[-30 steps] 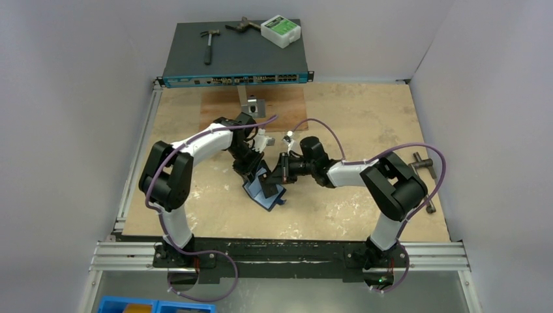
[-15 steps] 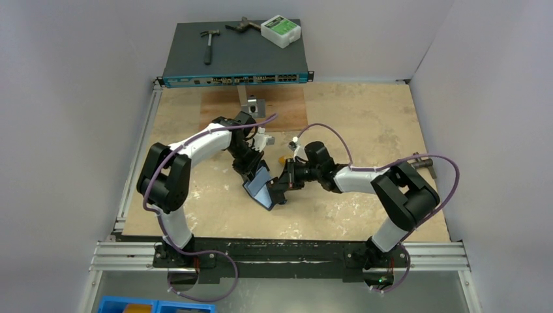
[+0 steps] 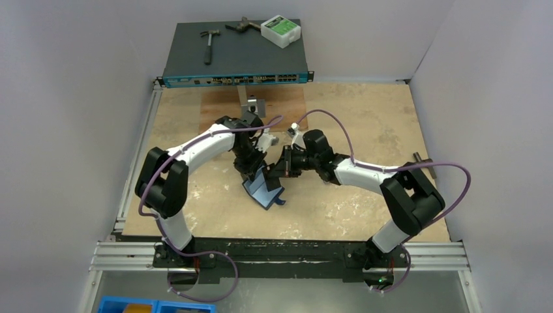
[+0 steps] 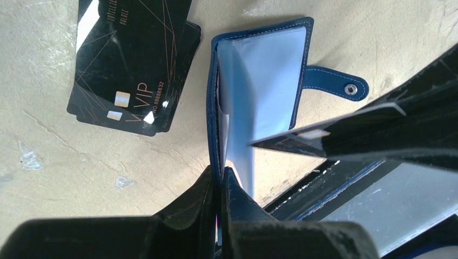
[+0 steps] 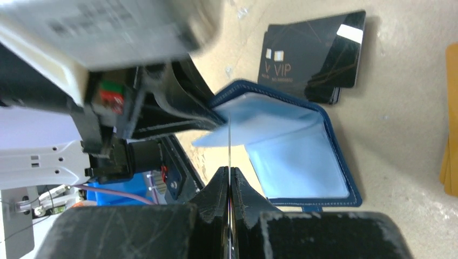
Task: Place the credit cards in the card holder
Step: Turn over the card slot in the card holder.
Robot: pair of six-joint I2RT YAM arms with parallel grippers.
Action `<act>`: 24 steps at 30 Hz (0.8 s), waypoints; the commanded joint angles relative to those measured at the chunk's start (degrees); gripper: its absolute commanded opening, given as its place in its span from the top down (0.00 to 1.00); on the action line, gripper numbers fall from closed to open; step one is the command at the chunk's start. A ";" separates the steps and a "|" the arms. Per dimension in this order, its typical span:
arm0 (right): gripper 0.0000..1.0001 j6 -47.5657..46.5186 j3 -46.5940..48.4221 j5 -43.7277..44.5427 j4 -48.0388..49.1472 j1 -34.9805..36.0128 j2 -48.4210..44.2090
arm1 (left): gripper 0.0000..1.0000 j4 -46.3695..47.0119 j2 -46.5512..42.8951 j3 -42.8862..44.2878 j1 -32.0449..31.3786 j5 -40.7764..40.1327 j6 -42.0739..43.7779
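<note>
The card holder [image 4: 270,91] is a navy wallet lying open with a pale blue inside and its snap tab [image 4: 345,87] out to the side. It also shows in the top view [image 3: 266,193] and the right wrist view [image 5: 302,156]. My left gripper [image 4: 219,181] is shut on the card holder's raised flap. My right gripper [image 5: 229,172] is shut on a thin dark card [image 5: 229,137], seen edge-on, with its tip at the open pocket. A stack of black cards [image 4: 135,59] lies beside the holder. Orange-gold cards [image 5: 451,140] lie at the right edge of the right wrist view.
A network switch [image 3: 235,60] stands at the back with a hammer [image 3: 209,43], pliers [image 3: 242,25] and a white-green box [image 3: 280,30] on it. A brown board [image 3: 287,107] with a metal bracket [image 3: 251,104] lies behind the grippers. A blue bin [image 3: 153,305] sits at the bottom left.
My right gripper dipped toward the card holder with its card, then drew back up slightly; its elbow swung right. My left gripper still holds the flap and shifted slightly.
</note>
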 commanded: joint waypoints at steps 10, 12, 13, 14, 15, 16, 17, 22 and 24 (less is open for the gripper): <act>1.00 -0.58 1.54 2.03 -1.90 -0.07 0.30 | 1.00 -0.31 -1.21 1.40 -2.60 -7.39 -1.96; 1.00 -1.50 -0.58 1.16 -2.40 -0.04 -0.29 | 1.00 0.06 -0.39 0.63 -1.62 -5.57 -1.91; 1.00 -1.78 -2.06 0.72 -2.32 -0.02 -0.91 | 1.00 0.14 0.12 0.31 -1.14 -4.93 -3.43; 1.00 -2.09 -3.64 0.44 -2.34 -0.04 -1.66 | 1.00 0.26 0.62 0.12 -0.63 -4.29 -3.50; 1.00 -2.28 -5.20 -0.02 -2.22 -0.09 -2.29 | 1.00 0.39 1.14 -0.01 -0.18 -3.81 -3.51; 1.00 -2.34 -6.72 -0.89 -1.61 -0.04 -2.64 | 1.00 0.41 1.76 -0.04 0.16 -3.26 -3.47; 1.00 -2.20 -8.18 -1.60 -1.06 -0.06 -2.88 | 1.00 0.55 2.10 -0.12 0.40 -2.97 -3.51; 1.00 -1.40 -12.82 -3.71 2.95 -0.10 -2.66 | 1.00 1.07 2.96 -0.13 0.46 -1.75 -3.34; 1.00 -1.17 -13.40 -4.48 4.34 -0.08 -2.10 | 1.00 1.03 3.23 -0.18 0.44 -1.52 -3.30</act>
